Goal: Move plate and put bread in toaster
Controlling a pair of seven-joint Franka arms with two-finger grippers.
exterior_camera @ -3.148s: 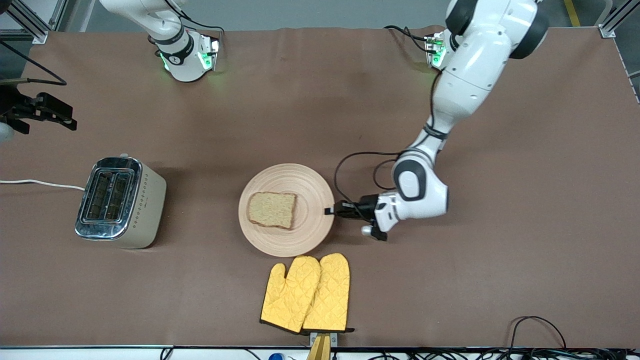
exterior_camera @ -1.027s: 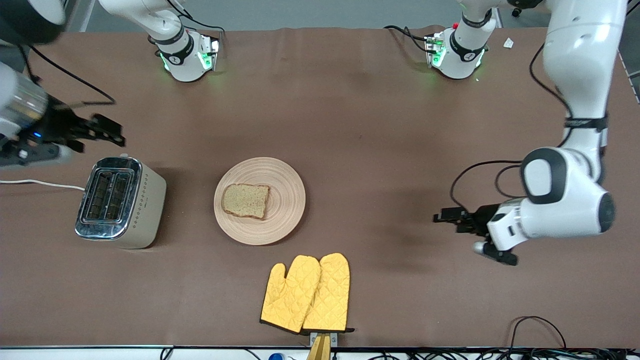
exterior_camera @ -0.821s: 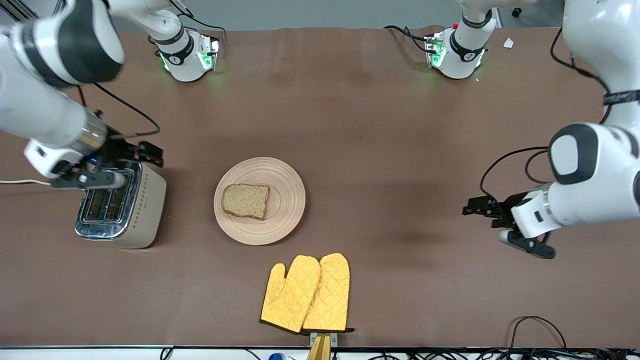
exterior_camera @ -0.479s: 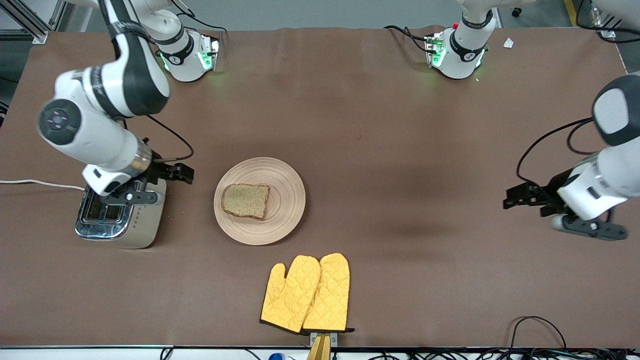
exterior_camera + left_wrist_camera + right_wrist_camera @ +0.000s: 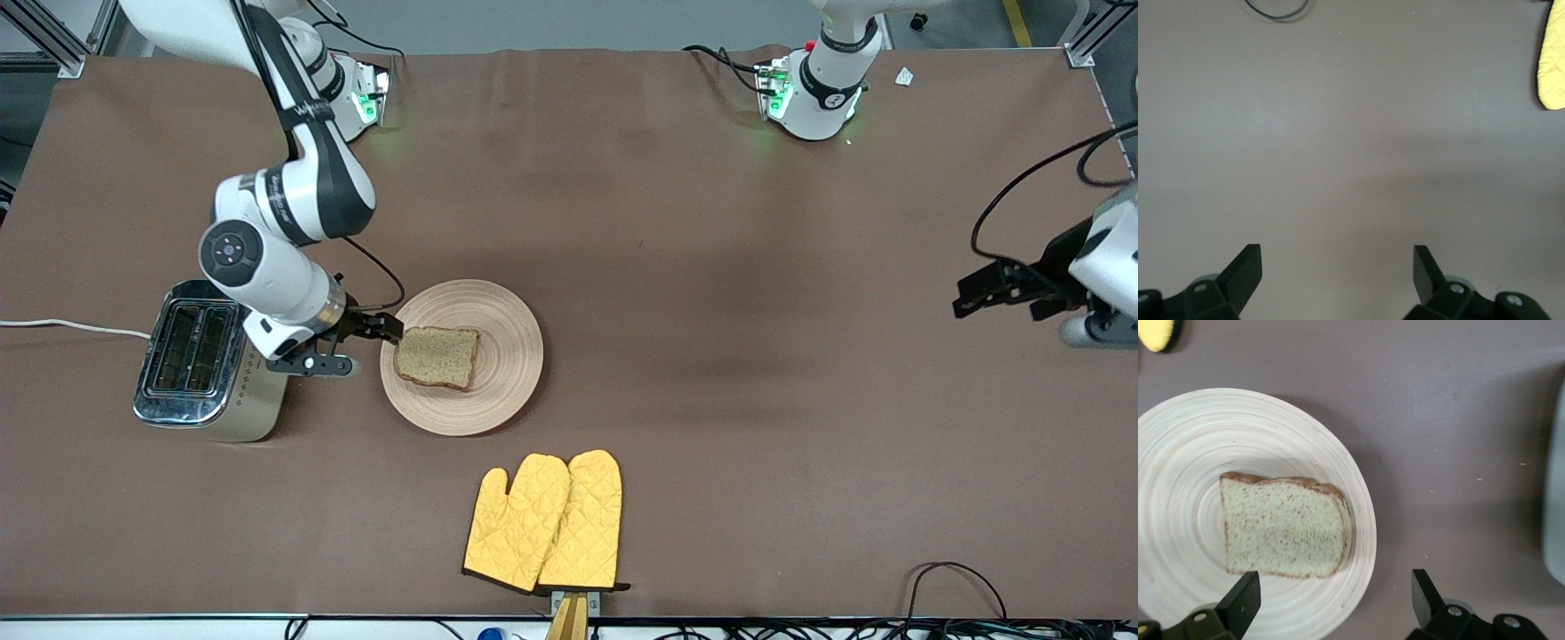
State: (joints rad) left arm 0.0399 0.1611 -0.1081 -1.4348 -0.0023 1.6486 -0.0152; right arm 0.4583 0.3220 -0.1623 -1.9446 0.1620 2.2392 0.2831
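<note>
The light wooden plate (image 5: 508,356) lies mid-table with the brown bread slice (image 5: 436,356) on it. The toaster (image 5: 200,356) stands beside the plate, toward the right arm's end, both slots empty. My right gripper (image 5: 388,332) is open and empty, over the plate's rim on the toaster's side, just beside the bread's edge. The right wrist view shows the plate (image 5: 1178,453), the bread (image 5: 1281,527), the open gripper (image 5: 1333,597) and the toaster's side (image 5: 1555,520). My left gripper (image 5: 969,298) is open and empty over bare table at the left arm's end, as its wrist view (image 5: 1337,267) shows.
A pair of yellow oven mitts (image 5: 547,520) lies nearer to the front camera than the plate; one mitt's tip shows in the left wrist view (image 5: 1553,60). The toaster's white cord (image 5: 71,325) runs off the table's end. Cables (image 5: 956,582) lie at the front edge.
The plate with the bread moved toward the toaster, then stayed. The left arm let go and drew back to its end. The right arm swung in over the toaster to the plate's rim.
</note>
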